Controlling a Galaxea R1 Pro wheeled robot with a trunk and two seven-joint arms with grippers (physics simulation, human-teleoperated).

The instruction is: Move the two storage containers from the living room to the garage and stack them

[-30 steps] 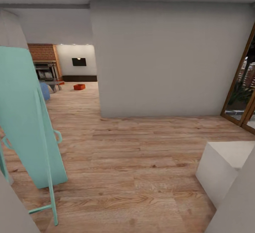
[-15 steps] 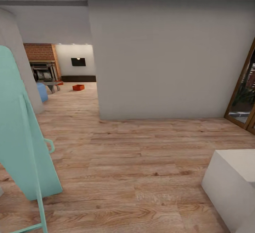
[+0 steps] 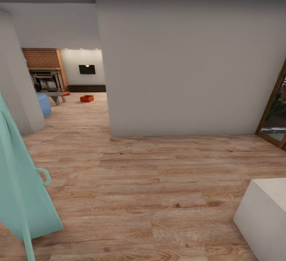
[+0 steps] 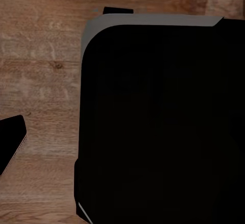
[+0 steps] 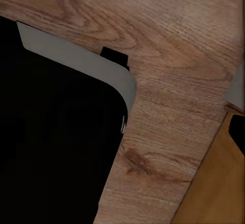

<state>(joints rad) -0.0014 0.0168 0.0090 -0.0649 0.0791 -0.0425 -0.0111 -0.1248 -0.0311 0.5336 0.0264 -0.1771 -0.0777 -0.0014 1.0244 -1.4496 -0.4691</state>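
Far off through the opening at the left of the head view lies the living room, with a black wall TV and light wood plank flooring. One orange-red storage container sits on that floor. A second small orange-red patch shows beside a low grey table; it is too small to tell what it is. Both wrist views look down on my black, grey-edged base over wood planks.
A white wall block stands ahead in the middle, with the passage to its left. A tall teal leaning thing is close at the left. A white box sits at the lower right, and a wood-framed glass door is at the right edge.
The whole head view has shifted as the camera moved forward: the teal thing slid left and down, the white box dropped lower right, and more of the left wall shows.
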